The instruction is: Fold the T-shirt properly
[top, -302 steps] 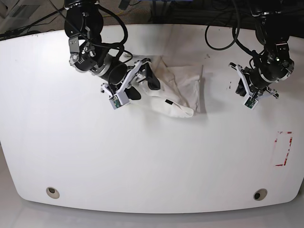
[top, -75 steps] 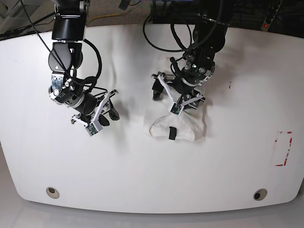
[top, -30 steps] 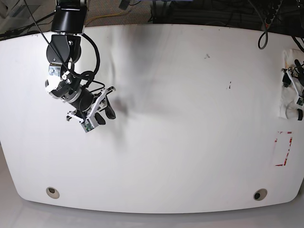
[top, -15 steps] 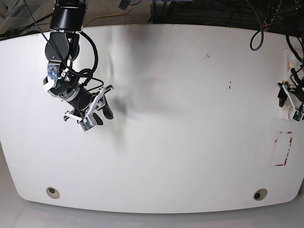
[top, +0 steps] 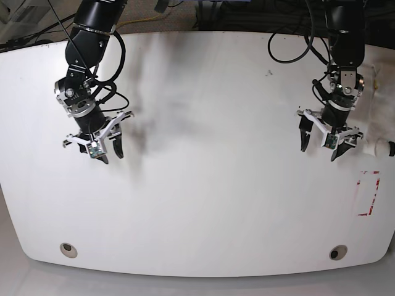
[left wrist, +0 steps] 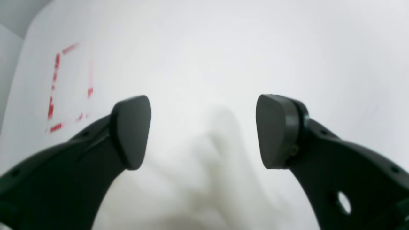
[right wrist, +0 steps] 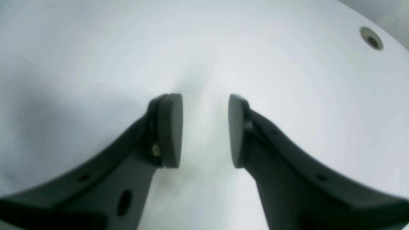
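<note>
The T-shirt [top: 384, 147] shows only as a small white bit at the edge of the tabletop [top: 216, 185], on my left arm's side. It lies near my left fingers [top: 320, 151] but does not touch them. It is too small to see any print on it.

My left fingers [left wrist: 203, 131] are spread wide. Nothing is between them. In my left wrist view, a soft blurry white bump sits low between them. I cannot tell if it is cloth or just shadow. A red box mark [left wrist: 52, 99] is painted on the tabletop off to one side.

My right fingers [top: 110, 156] hang over the other side of the tabletop, well apart from the T-shirt. In my right wrist view, these fingers [right wrist: 205, 131] have a narrow gap between them. They hold nothing, and only bare white tabletop shows in the gap. A small round hole [right wrist: 370, 38] sits in the tabletop near its edge.
</note>
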`<control>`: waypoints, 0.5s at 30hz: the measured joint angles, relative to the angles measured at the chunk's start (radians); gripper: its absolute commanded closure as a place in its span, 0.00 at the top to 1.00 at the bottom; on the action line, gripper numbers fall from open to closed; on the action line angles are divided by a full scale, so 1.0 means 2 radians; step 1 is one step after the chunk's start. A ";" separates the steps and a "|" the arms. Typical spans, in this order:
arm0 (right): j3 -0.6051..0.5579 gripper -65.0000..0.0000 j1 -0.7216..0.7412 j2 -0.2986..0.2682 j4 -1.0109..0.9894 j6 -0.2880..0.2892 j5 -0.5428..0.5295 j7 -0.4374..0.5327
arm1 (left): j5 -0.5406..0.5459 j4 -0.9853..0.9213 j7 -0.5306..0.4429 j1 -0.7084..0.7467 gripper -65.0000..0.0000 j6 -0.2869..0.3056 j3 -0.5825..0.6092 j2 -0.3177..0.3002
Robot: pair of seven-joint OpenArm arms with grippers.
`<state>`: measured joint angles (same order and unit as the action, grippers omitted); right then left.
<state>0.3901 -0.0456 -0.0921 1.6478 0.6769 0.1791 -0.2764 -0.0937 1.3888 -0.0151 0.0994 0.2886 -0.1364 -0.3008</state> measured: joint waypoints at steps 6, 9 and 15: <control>0.019 0.34 -0.059 0.001 0.000 0.000 -0.030 0.002 | -0.001 0.068 0.001 0.065 0.69 0.003 0.000 0.055; 0.041 0.34 -0.093 0.004 0.000 0.001 -0.067 0.002 | -0.001 0.108 0.007 0.119 0.69 0.001 0.000 0.079; 0.058 0.34 -0.170 -0.001 0.009 -0.007 -0.103 0.000 | -0.002 0.189 0.068 0.214 0.69 0.008 0.024 0.100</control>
<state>0.5068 -0.3859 -0.0940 1.6661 0.6621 -0.0273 -0.2760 -0.0967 1.7668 0.1207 0.5270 0.3038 -0.0883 -0.1009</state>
